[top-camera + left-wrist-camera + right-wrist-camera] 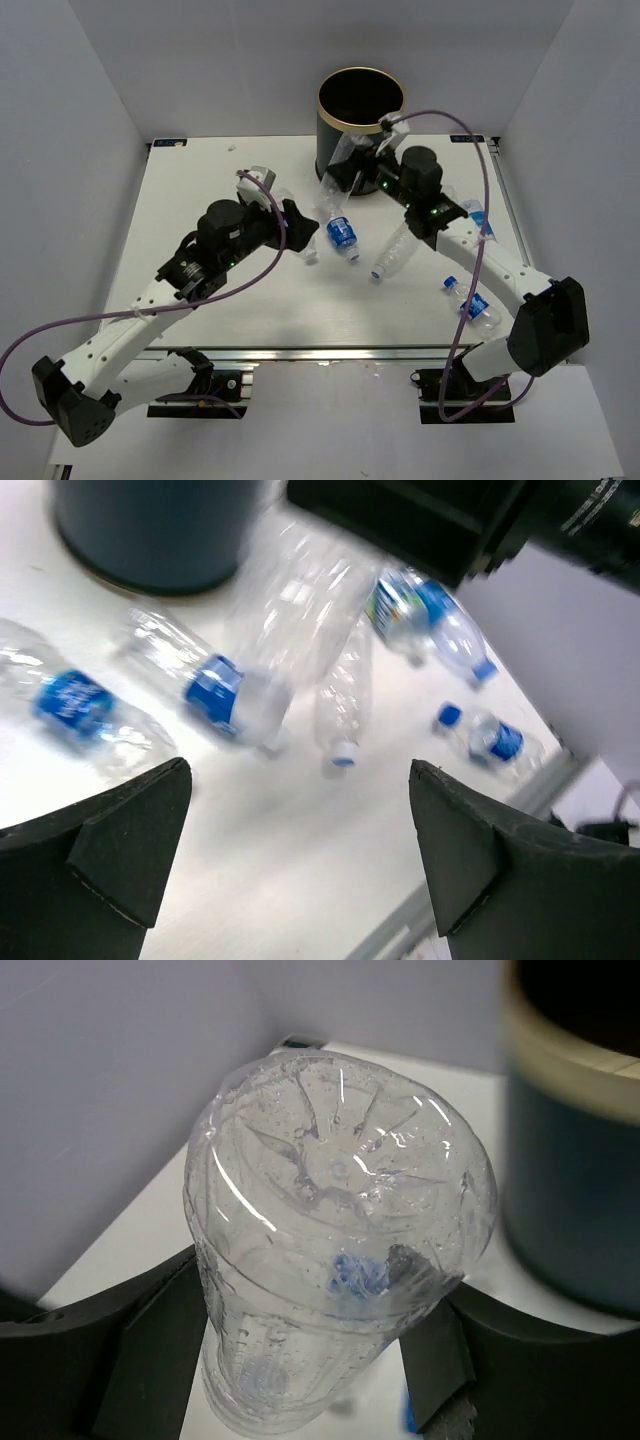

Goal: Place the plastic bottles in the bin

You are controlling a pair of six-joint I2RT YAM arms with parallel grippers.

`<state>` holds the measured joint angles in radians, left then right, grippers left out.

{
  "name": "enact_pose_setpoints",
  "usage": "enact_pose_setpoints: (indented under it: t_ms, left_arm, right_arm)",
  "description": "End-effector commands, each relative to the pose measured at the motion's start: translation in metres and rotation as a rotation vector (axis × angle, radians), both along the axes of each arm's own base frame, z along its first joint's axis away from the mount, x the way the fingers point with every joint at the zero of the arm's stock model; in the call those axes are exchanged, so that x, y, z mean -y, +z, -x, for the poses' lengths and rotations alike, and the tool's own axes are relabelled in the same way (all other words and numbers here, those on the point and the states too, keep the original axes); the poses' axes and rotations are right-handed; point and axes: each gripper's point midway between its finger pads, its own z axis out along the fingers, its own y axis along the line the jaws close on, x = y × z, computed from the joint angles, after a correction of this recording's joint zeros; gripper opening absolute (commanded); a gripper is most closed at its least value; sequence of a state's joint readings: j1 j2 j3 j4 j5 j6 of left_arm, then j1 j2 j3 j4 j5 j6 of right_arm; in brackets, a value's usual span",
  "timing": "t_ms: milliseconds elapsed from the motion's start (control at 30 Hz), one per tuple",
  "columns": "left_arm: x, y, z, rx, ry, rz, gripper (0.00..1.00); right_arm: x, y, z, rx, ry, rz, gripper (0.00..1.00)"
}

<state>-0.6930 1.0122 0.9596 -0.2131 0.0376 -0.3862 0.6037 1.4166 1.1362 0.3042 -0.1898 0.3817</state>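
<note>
Ribbed clear bottle [330, 1260], base toward lens, pinched between right gripper [300, 1350] fingers, just beside navy gold-rimmed bin [333, 135], left gripper [298, 770] spread wide, holding nothing, over white table [200, 200], blue-label bottle [343, 235] and bare bottle [392, 252] lying flat between arms

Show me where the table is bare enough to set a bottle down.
Bare: the far-left corner of the white table, between its left edge and the dark navy cylindrical bin; also the strip between the blue-labelled clear plastic bottle and the table's near edge. Crowded: the middle in front of the bin, strewn with bottles.
</note>
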Motion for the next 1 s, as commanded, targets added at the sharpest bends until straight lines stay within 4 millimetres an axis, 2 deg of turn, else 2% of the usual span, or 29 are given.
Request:
enact_pose_setpoints:
  t_ms: [0, 100, 133, 200, 233, 267, 333, 400, 433, 467, 500, 533, 567, 600, 633, 667, 700, 733, 767, 833, 867, 900, 933, 967]
  left_arm:
    - [-0.040, 0.026, -0.011, 0.038, 0.221, -0.009, 0.98]
    - [-0.059, 0.026, -0.018, 0.023, 0.339, -0.017, 0.98]
    - [-0.062, 0.024, -0.020, 0.016, 0.363, -0.018, 0.98]
    - [-0.068, 0.009, -0.030, -0.032, 0.408, -0.032, 0.98]
    - [-0.070, 0.004, -0.034, -0.052, 0.423, -0.037, 0.98]
    - [-0.072, -0.002, -0.039, -0.079, 0.440, -0.033, 0.98]
    - [-0.079, -0.023, -0.055, -0.139, 0.466, -0.047, 0.98]
    - [-0.082, -0.035, -0.068, -0.178, 0.487, -0.022, 0.98]
    - [-0.088, -0.048, -0.079, -0.217, 0.506, -0.025, 0.98]
    - [-0.088, -0.049, -0.087, -0.227, 0.516, -0.007, 0.98]
    - [-0.088, -0.054, -0.093, -0.238, 0.518, -0.011, 0.98]
    - [-0.087, -0.066, -0.101, -0.260, 0.529, -0.031, 0.98]
    - [-0.085, -0.070, -0.106, -0.261, 0.530, -0.040, 0.98]
    - [-0.081, -0.076, -0.115, -0.271, 0.528, -0.047, 0.98]
    - [-0.077, -0.080, -0.119, -0.280, 0.521, -0.052, 0.98]
    - [-0.072, -0.084, -0.122, -0.294, 0.503, -0.054, 0.98]
    - [-0.070, -0.089, -0.126, -0.303, 0.501, -0.062, 0.98]
    - [-0.068, -0.091, -0.130, -0.308, 0.504, -0.065, 0.98]
    - [-0.068, -0.105, -0.134, -0.331, 0.515, -0.090, 0.98]
    - [-0.067, -0.113, -0.138, -0.347, 0.515, -0.106, 0.98]
    - [-0.064, -0.120, -0.141, -0.351, 0.508, -0.106, 0.98]
    - [-0.063, -0.124, -0.143, -0.355, 0.511, -0.111, 0.98]
    - [-0.063, -0.127, -0.146, -0.356, 0.518, -0.111, 0.98]
    - [-0.062, -0.138, -0.150, -0.377, 0.528, -0.124, 0.98]
  right_arm:
    - [0.055, 0.058, -0.055, 0.173, -0.266, 0.070, 0.19]
    - [0.081, 0.093, -0.077, 0.257, -0.385, 0.098, 0.18]
    - [0.086, 0.128, -0.076, 0.345, -0.401, 0.090, 0.18]
    - [0.102, 0.151, -0.094, 0.406, -0.510, 0.095, 0.18]
    - [0.108, 0.184, -0.095, 0.477, -0.549, 0.082, 0.19]
    - [0.109, 0.183, -0.110, 0.476, -0.585, 0.090, 0.19]
    - [0.112, 0.201, -0.123, 0.543, -0.623, 0.102, 0.20]
    - [0.110, 0.206, -0.147, 0.579, -0.667, 0.131, 0.21]
    - [0.107, 0.204, -0.156, 0.586, -0.670, 0.149, 0.22]
    - [0.102, 0.198, -0.173, 0.600, -0.682, 0.190, 0.24]
    - [0.101, 0.193, -0.181, 0.598, -0.695, 0.205, 0.24]
    - [0.100, 0.189, -0.189, 0.598, -0.710, 0.210, 0.25]
    - [0.096, 0.173, -0.203, 0.579, -0.721, 0.235, 0.28]
    - [0.095, 0.179, -0.206, 0.594, -0.728, 0.229, 0.32]
    - [0.094, 0.175, -0.211, 0.591, -0.728, 0.235, 0.38]
    - [0.089, 0.161, -0.222, 0.575, -0.726, 0.253, 0.46]
    - [0.090, 0.169, -0.223, 0.582, -0.736, 0.241, 0.66]
    - [0.090, 0.167, -0.225, 0.571, -0.737, 0.245, 0.76]
    - [0.087, 0.156, -0.229, 0.538, -0.724, 0.274, 0.83]
    - [0.087, 0.155, -0.225, 0.527, -0.710, 0.284, 0.86]
    - [0.090, 0.167, -0.214, 0.537, -0.701, 0.271, 0.87]
    - [0.092, 0.170, -0.209, 0.534, -0.697, 0.266, 0.87]
    - [0.097, 0.174, -0.196, 0.525, -0.688, 0.255, 0.88]
    - [0.098, 0.176, -0.188, 0.524, -0.676, 0.246, 0.88]
